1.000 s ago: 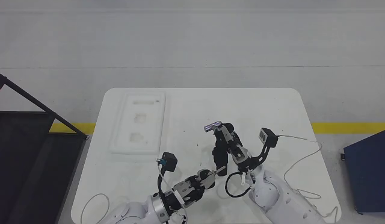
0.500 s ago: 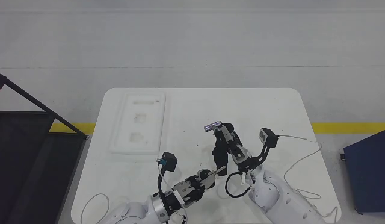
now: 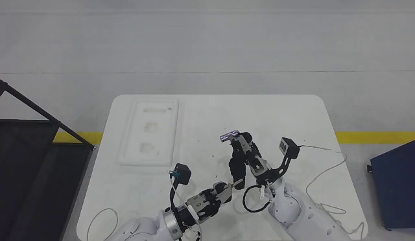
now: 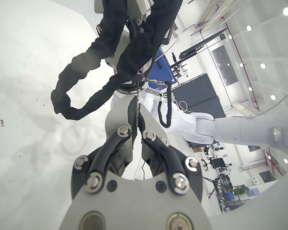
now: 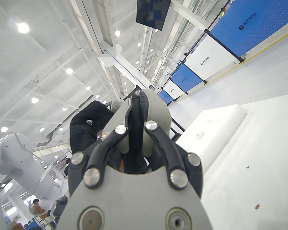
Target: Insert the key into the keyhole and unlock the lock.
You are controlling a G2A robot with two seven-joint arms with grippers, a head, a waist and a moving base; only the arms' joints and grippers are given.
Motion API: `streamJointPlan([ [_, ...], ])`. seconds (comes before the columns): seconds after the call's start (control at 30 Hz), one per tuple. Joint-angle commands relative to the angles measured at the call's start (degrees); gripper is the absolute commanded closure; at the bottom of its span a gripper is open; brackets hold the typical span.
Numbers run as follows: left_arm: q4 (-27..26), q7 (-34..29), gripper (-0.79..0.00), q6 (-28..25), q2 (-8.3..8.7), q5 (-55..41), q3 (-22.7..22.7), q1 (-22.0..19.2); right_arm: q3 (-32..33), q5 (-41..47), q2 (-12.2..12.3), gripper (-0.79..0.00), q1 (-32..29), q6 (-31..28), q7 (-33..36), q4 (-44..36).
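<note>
The left tool (image 4: 136, 111) is gripping the thin, flat silver metal key (image 4: 137, 90), seen edge-on, between its closed black pads. The right tool (image 5: 134, 101) is clamping shut on the black fabric sleeve of the small silver-and-purple metal lock (image 3: 228, 137) and holding it up off the white tabletop (image 3: 292, 124). Taking the white rectangular foam tray (image 3: 172, 132) as the marker, the lock is hanging well apart from the tray's long edge, on the robot's right of it. The key is sitting off the tray's near corner, closer to the robot, and is not touching the lock. The keyhole is not showing, so alignment is looking like the weak point. The key blade is pointing toward the right arm's wrist rather than clearly at the lock. A skewed approach from here is risking the tip jamming against the lock body, the thin blade twisting between the pads, or the lock being pushed out of its unsupported grip. Counting up, there is one key, one lock, one tray and two tools, both closed.
</note>
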Motion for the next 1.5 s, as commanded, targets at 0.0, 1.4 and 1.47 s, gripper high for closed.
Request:
streamJointPlan([
  [0.0, 0.00, 0.00, 0.000, 0.00, 0.00, 0.00, 0.00, 0.00, 0.00, 0.00, 0.00, 0.000, 0.00, 0.00, 0.00, 0.00],
  [1.4, 0.00, 0.00, 0.000, 0.00, 0.00, 0.00, 0.00, 0.00, 4.56, 1.22, -0.33, 0.000, -3.34, 0.56, 4.94, -2.08],
  [1.47, 0.00, 0.00, 0.000, 0.00, 0.00, 0.00, 0.00, 0.00, 4.56, 1.22, -0.33, 0.000, -3.34, 0.56, 4.94, -2.08],
])
